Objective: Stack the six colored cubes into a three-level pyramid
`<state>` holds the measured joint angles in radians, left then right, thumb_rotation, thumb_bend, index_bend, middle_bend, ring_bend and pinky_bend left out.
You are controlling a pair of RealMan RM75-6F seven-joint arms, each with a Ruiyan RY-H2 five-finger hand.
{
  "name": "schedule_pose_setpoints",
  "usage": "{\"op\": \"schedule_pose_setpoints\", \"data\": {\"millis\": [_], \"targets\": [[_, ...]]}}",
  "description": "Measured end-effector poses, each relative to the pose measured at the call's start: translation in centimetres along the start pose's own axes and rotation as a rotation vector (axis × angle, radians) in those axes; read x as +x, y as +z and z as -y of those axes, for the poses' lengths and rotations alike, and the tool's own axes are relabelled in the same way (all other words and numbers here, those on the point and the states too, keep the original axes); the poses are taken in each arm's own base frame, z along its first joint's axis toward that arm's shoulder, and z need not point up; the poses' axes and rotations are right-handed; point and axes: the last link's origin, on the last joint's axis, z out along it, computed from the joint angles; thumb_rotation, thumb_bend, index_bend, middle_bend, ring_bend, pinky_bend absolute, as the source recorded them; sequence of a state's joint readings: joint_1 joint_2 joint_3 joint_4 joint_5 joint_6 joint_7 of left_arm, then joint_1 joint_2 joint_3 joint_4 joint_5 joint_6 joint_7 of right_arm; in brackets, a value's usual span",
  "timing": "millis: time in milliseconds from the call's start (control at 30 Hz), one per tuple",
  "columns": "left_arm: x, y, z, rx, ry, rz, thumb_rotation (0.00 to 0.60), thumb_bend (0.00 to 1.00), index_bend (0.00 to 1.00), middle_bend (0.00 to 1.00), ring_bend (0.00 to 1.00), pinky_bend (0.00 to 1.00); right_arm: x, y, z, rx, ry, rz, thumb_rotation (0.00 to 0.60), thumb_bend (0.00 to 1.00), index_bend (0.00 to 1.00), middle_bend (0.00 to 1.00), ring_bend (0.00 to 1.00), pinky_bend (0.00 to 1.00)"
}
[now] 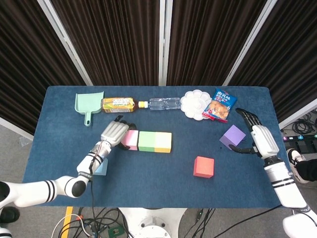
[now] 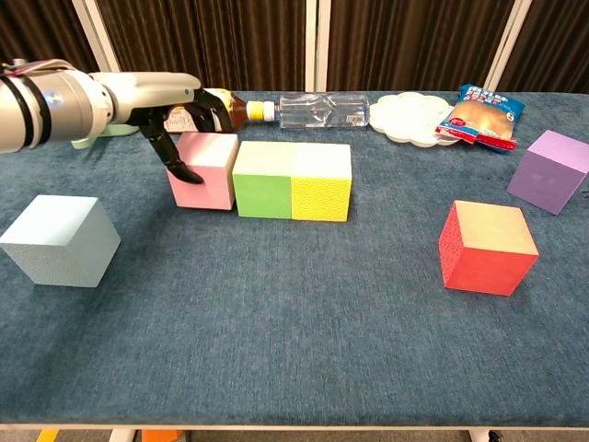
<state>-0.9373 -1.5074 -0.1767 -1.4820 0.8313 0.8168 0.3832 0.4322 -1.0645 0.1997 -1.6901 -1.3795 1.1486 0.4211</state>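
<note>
The left arm reaches in from the near left, its hand [image 1: 115, 134] palm down with dark fingers [image 2: 181, 168] curled over and around a pink cube [image 2: 204, 171]. The right arm comes up the right edge, its hand [image 1: 256, 136] held level with fingers spread, holding nothing.
</note>
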Motion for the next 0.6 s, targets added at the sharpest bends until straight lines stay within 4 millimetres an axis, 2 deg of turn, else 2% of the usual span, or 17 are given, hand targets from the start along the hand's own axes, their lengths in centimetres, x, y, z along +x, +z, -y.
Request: {"op": "schedule_pose_setpoints", "data": {"millis": [600], "targets": [[-0.9,0.58,-1.04,0.019,-0.013,-0.012,0.6,0.16,0.25,0.42,0.24,0.05,0.13,0.01,-0.21,-0.003,0.005,-0.002,0.6,0.1,0.0,0.05,0.0,0.0]]}}
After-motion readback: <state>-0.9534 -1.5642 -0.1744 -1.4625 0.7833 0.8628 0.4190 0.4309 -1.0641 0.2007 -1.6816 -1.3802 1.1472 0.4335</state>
